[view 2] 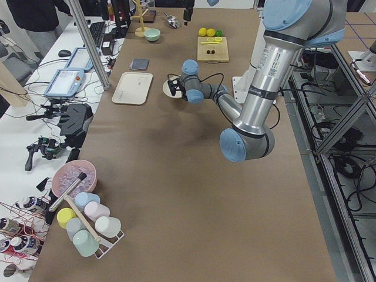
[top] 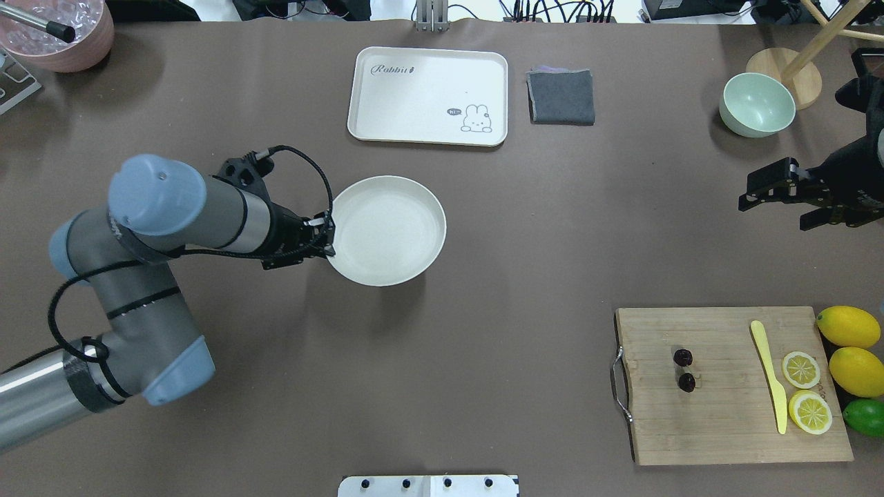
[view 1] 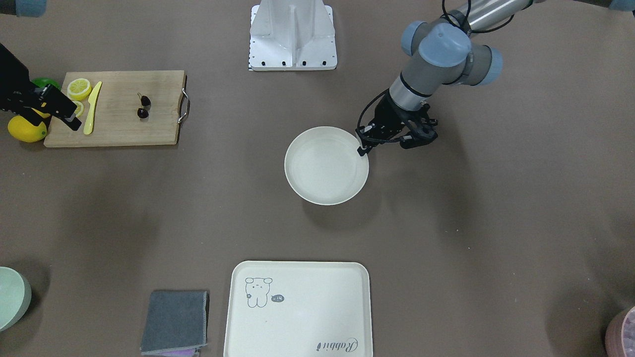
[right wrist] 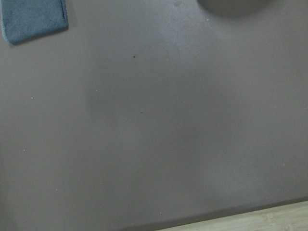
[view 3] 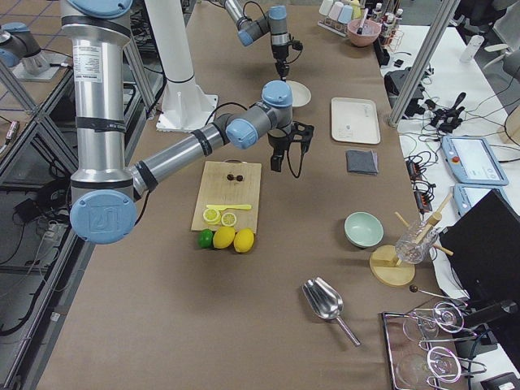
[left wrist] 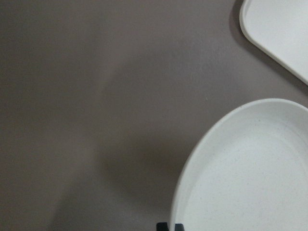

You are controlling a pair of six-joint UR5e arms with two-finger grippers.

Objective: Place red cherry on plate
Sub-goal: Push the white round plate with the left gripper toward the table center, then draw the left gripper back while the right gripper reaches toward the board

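The red cherry (top: pixel 684 370), a pair of tiny dark fruits (view 1: pixel 143 106), lies on a wooden cutting board (top: pixel 718 421) on my right side. The round cream plate (top: pixel 387 231) is held up above mid-table, with nothing in it (view 1: pixel 325 166). My left gripper (top: pixel 330 236) is at the plate's left rim, its narrow fingertips closed on the rim edge; the left wrist view shows the rim (left wrist: pixel 192 168) running in between them. My right gripper (top: pixel 773 212) hovers open over bare table, well beyond the board and not near the cherry.
On the board lie a yellow knife (top: pixel 770 376) and lemon slices (top: pixel 801 369), with whole lemons (top: pixel 848 326) and a lime (top: pixel 867 416) beside it. A rabbit tray (top: pixel 428 95), grey cloth (top: pixel 561 96) and mint bowl (top: pixel 757 103) line the far side.
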